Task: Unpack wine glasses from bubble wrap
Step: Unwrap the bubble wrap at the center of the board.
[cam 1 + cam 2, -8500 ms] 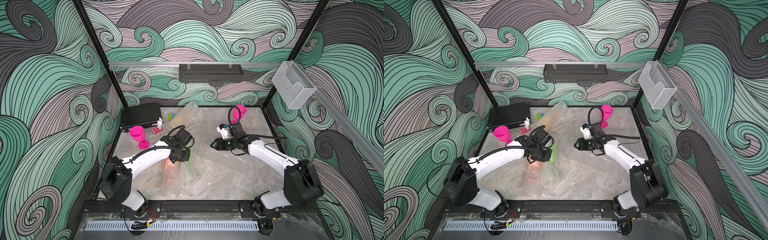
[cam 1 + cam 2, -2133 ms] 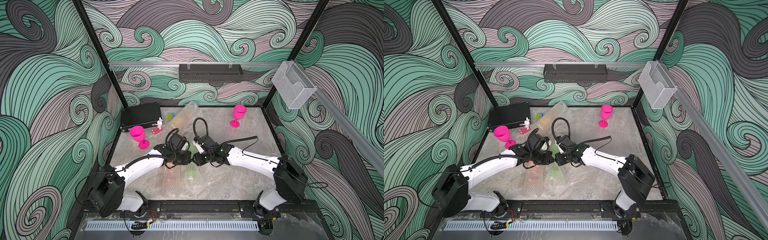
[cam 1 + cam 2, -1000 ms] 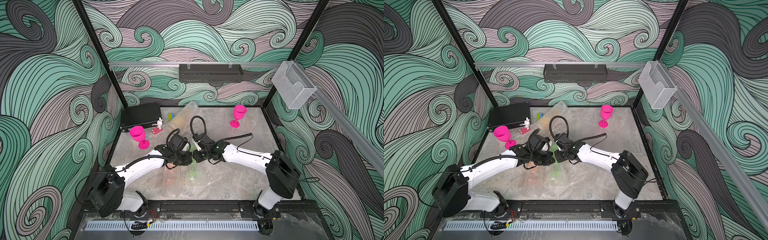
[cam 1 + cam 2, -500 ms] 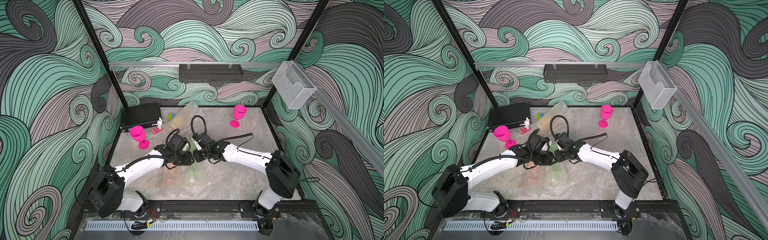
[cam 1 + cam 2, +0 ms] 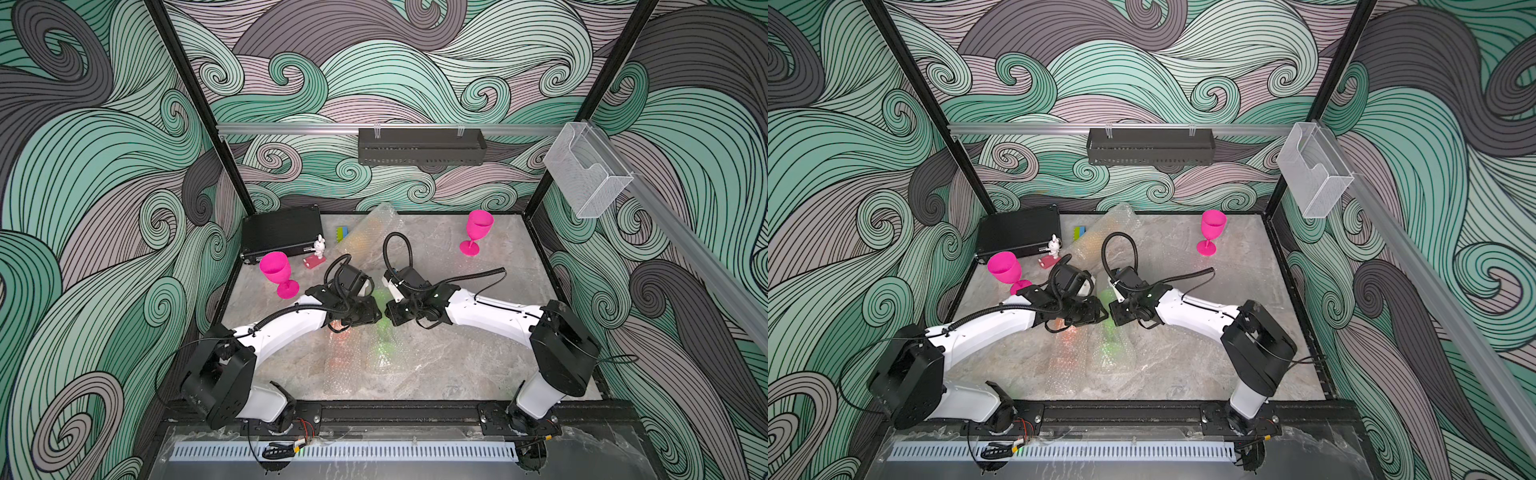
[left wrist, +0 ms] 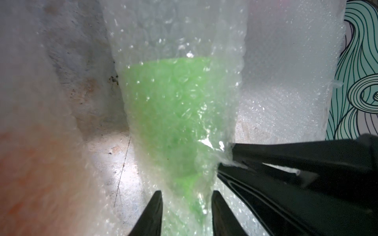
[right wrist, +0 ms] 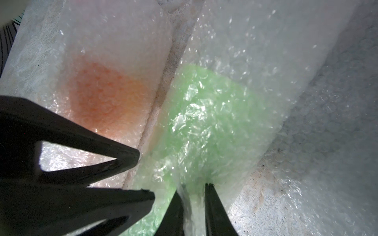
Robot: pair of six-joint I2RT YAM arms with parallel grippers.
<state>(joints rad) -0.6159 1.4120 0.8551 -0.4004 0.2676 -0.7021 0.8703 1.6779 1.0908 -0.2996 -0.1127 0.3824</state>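
Note:
A lime green wine glass [image 6: 176, 114] lies mid-table inside a bubble wrap [image 7: 255, 61] sleeve. My left gripper [image 6: 186, 193] is closing on its wrapped narrow end, one finger on each side. My right gripper [image 7: 193, 189] is shut on a fold of wrap at the cup's base. In both top views the two grippers meet nose to nose, left [image 5: 376, 316], right [image 5: 388, 318], over the green wine glass [image 5: 380, 299]. An orange wine glass [image 7: 106, 102] lies wrapped beside it. Two magenta wine glasses stand bare, one at the left [image 5: 276, 270] and one at the back right [image 5: 478, 226].
A black case [image 5: 282, 230], a white rabbit figurine [image 5: 318, 247] and a green-and-blue block [image 5: 341, 233] sit at the back left. Another wrapped bundle [image 5: 370, 232] leans at the back. Loose wrap [image 5: 353, 374] covers the front middle. A black tray [image 5: 422, 145] hangs on the back rail.
Since several seconds ago my right arm has come from the back-right magenta glass to the centre. In the last second my left fingers spread to take the wrapped stem; the arms barely moved.

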